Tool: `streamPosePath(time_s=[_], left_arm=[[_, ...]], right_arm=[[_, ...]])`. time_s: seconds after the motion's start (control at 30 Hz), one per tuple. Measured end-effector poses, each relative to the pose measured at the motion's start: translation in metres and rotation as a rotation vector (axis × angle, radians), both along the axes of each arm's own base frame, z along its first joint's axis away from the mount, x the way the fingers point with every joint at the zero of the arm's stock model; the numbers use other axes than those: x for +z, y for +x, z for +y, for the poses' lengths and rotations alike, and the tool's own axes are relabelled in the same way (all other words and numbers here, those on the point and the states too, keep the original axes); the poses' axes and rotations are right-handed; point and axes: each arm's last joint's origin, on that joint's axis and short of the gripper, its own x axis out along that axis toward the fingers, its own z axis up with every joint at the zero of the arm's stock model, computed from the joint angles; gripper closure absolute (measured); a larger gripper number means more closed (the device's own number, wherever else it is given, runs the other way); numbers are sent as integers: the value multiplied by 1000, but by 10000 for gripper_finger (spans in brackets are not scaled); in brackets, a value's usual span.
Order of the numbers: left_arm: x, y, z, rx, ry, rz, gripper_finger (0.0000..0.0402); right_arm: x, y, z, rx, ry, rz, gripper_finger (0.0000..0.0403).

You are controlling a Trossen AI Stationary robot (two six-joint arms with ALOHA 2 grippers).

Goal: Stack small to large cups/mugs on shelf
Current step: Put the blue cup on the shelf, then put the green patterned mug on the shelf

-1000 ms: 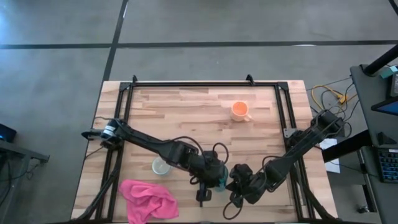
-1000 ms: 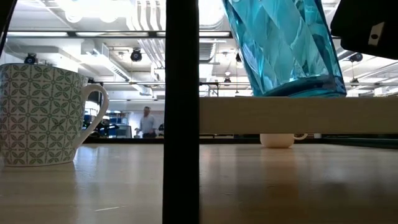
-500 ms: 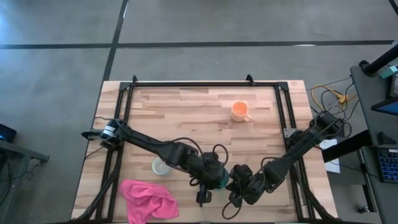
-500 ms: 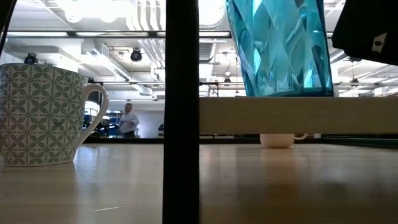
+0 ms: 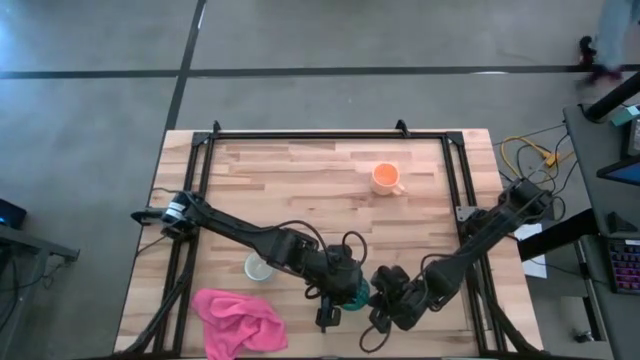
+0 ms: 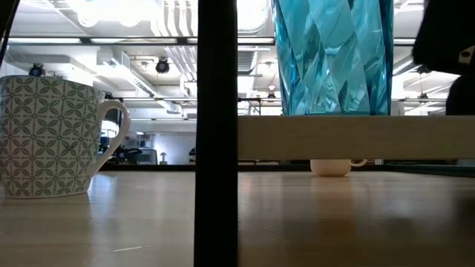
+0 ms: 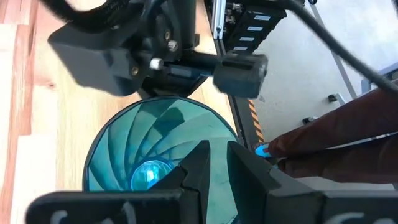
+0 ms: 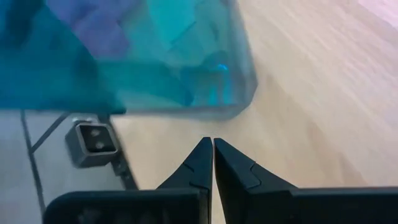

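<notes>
Teal faceted tumbler [image 6: 332,55] is seen held upright above the pale wooden table [image 6: 356,139], translucent and ribbed. Its rim is gripped by the left gripper [image 7: 214,163]. The right gripper [image 8: 213,155] is held pinched together, empty, just beside it.

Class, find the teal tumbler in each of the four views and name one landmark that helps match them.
High view: teal tumbler low centre, between both hands.
Low view: top right, held above the table.
Left wrist view: seen from above, filling the lower middle.
Right wrist view: across the top.
Shared landmark: the wooden tabletop.
</notes>
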Motion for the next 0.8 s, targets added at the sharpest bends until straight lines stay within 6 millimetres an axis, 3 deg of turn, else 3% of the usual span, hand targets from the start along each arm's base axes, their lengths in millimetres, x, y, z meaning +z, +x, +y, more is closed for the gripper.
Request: streamPosePath(time_s=[0.2, 0.37, 0.6, 0.8], left_arm=[[2, -1, 0, 0, 0, 1, 361], [18, -7, 3, -1, -4, -13, 361], [43, -38, 16, 44, 10, 79, 361], [58, -76, 30, 95, 39, 230, 361]], right_arm=[[24, -10, 3, 29, 10, -14, 394], [55, -18, -1, 81, -52, 9, 394], [98, -20, -2, 156, -77, -53, 394], [121, -21, -4, 227, -137, -82, 394]])
